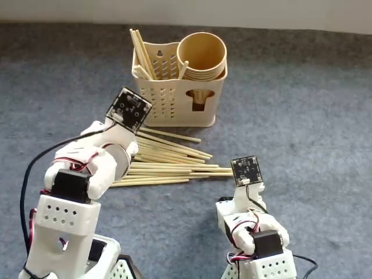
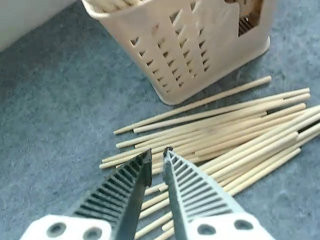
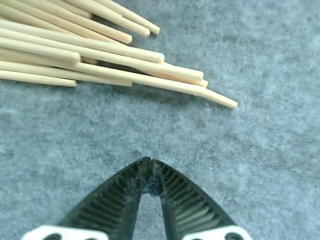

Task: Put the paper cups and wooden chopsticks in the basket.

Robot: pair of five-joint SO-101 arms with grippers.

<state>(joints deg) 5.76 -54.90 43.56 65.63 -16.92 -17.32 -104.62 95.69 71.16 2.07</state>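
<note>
The left hand has its fingers parted by only a slit and grips nothing. It hangs over the left end of the loose chopsticks, which lie fanned on the table at the centre of the high view, just in front of the basket. The right hand is closed tip to tip and empty, over bare table just short of the pile's other ends, at lower right of the high view. The basket stands at upper centre, with the cups nested in its right compartment and some chopsticks leaning in its left one. So the cups look done and the pile is what remains. The step in hand seems to be a pick from that pile by the left hand. To do it well, the fingers should spread wider before going down and straddle one or two sticks crosswise near their middle, so the load does not tip. The sticks overlap and may roll, so an outer stick is probably the safest choice.
</note>
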